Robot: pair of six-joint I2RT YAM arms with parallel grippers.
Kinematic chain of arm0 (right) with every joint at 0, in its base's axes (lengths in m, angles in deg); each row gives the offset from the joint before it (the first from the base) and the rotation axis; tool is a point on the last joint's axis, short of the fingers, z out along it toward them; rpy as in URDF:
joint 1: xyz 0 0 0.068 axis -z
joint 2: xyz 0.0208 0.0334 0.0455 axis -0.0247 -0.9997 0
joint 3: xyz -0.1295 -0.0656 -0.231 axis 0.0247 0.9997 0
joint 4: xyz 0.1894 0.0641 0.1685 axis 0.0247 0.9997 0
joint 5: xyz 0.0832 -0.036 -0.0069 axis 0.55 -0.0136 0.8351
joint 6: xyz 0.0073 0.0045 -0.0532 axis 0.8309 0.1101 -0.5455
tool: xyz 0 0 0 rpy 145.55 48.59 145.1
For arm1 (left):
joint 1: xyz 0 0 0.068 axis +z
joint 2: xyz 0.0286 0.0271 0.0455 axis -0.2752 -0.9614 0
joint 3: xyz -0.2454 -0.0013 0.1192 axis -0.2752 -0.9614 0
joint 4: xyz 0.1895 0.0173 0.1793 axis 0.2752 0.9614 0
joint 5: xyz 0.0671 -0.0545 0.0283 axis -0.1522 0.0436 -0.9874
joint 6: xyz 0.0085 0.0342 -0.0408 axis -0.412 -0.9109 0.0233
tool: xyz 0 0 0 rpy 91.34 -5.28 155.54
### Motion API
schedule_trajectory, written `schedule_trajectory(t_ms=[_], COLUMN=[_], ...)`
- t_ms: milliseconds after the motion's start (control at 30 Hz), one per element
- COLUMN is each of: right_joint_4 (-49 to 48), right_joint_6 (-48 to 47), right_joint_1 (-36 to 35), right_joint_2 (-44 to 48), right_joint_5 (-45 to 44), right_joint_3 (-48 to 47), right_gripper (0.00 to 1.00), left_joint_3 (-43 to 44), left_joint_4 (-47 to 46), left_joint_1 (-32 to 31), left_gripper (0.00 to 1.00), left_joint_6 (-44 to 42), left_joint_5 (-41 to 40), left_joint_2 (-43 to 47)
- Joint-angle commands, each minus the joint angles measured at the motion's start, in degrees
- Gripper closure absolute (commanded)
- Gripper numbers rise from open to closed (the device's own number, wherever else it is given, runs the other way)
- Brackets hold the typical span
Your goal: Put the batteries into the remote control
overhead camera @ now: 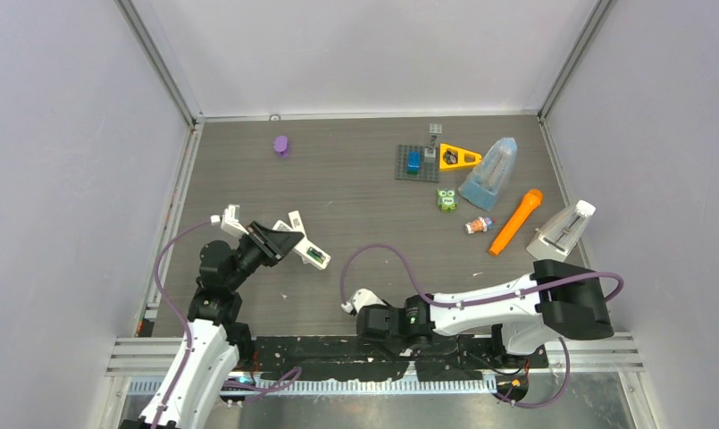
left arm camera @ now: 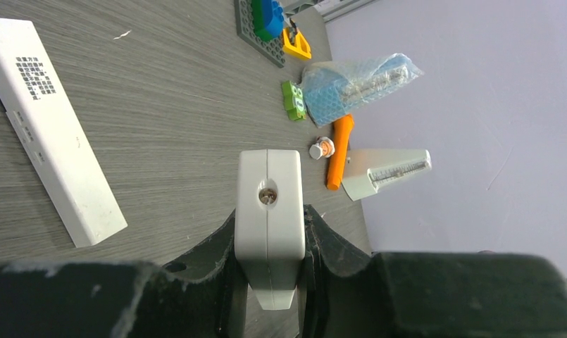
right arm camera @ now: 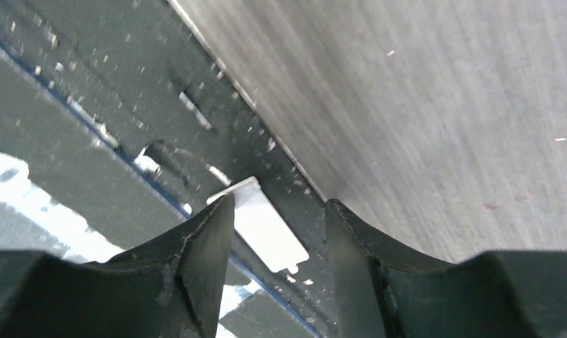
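Right wrist view shows the near edge: the right end effector (right arm camera: pixel 279 205) hangs with its jaws apart, astride a small flat white piece (right arm camera: pixel 260 224) that lies on the dark rail (right arm camera: pixel 90 91) beside the grey bench (right arm camera: pixel 442 105); nothing is clamped. Left wrist view shows, end-on, the white remote control (left arm camera: pixel 268 201) gripped between the fingers of the left end effector (left arm camera: pixel 270 232), with a second remote (left arm camera: pixel 51 134) lying flat just beside it, printed label up. Only the top external view shows a small dark-green patch at the held remote's outer end, too small to read. Farther off, a small orange-and-white toy figure lies just beside the orange carrot-shaped toy (left arm camera: pixel 339 151), well apart from both end effectors. Beyond sit a green block (left arm camera: pixel 293 100) and a bubble-wrapped bundle (left arm camera: pixel 358 81). Only the top view shows a purple piece (overhead camera: pixel 281 145) at the far left.
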Motion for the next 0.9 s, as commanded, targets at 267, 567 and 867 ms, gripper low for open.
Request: schedule_trajectory(t_ms=[267, 567, 867], right_joint_4=[7.22, 2.60, 7.49], right_joint_6=[13.15, -6.35, -21.05], right_joint_1=[4.83, 4.42, 1.36], right_joint_2=[4.32, 9.01, -3.48], right_joint_5=[-17.47, 0.98, 8.22], right_joint_3=[-3.33, -1.68, -12.02], right_gripper=[0.52, 0.30, 0.30], left_joint_3=[1.53, 1.55, 4.06], left_joint_4=[-1.76, -5.44, -8.54], left_joint_1=[0.28, 0.28, 0.28], left_gripper=[1.00, 1.00, 1.00], left_joint_6=[0.23, -0.10, -1.61], left_joint_5=[0.36, 0.91, 0.30], left_joint_2=[-2.14, -5.95, -12.07])
